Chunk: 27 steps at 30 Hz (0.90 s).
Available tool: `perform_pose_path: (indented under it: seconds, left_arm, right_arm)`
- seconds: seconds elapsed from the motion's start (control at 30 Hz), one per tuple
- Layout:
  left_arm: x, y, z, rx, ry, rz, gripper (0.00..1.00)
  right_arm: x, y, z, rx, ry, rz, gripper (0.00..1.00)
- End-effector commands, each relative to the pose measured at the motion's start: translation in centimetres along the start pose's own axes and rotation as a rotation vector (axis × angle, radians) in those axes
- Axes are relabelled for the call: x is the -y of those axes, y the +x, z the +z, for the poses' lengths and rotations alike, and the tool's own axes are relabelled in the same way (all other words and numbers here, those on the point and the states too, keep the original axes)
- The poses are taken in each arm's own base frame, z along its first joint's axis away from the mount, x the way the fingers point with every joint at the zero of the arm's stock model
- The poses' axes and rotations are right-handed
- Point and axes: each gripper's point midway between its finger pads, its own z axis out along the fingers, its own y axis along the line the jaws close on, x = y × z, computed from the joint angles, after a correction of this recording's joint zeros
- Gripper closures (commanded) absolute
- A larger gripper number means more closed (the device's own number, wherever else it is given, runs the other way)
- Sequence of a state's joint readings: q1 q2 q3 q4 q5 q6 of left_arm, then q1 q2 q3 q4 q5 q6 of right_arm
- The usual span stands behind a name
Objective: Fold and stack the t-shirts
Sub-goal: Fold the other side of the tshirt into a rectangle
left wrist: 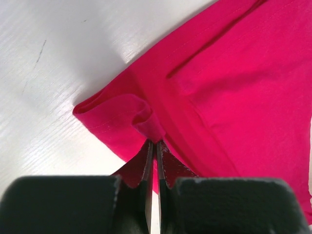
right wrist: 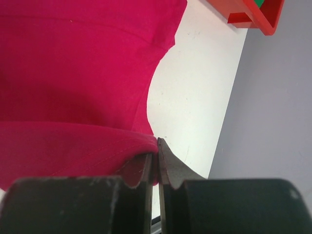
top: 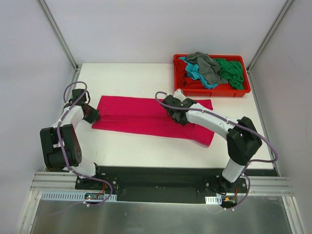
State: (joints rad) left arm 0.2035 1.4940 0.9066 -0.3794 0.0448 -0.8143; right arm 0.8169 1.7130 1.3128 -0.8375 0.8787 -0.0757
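The large magenta-pink t-shirt lies as a long folded strip across the table's middle. My left gripper is at its left end, shut on a pinched bit of the cloth; in the left wrist view a small fold of the shirt bunches at the tips. My right gripper is over the strip's right part, shut on a cloth edge that is turned back over the shirt. Grey, teal, green and dark red shirts lie heaped in the tray.
The red plastic tray stands at the back right corner of the white table; its corner shows in the right wrist view. Metal frame posts rise at both back corners. Grey walls close in the sides.
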Motion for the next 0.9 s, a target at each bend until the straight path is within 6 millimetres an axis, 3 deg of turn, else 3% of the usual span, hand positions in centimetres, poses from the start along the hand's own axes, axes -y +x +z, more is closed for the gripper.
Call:
perform_pose_path:
  seconds: [0.0, 0.2, 0.37, 0.87]
  left_arm:
    - [1.8, -0.8, -0.2, -0.008, 0.034, 0.032, 1.0]
    - [3.6, -1.3, 0.3, -0.001, 0.041, 0.073, 1.0]
    - [3.7, -1.5, 1.2, -0.012, 0.011, 0.078, 1.0]
    - [3.4, -1.7, 3.0, -0.036, -0.045, 0.081, 1.0]
  right_arm:
    - [0.3, -1.8, 0.8, 0.017, -0.01, -0.01, 0.93]
    - [0.4, -1.5, 1.8, -0.016, -0.015, -0.015, 0.93]
    - [0.2, -1.5, 2.6, -0.03, -0.011, -0.032, 0.92]
    - [-0.3, -6.7, 6.3, 0.029, 0.029, -0.17, 0.92]
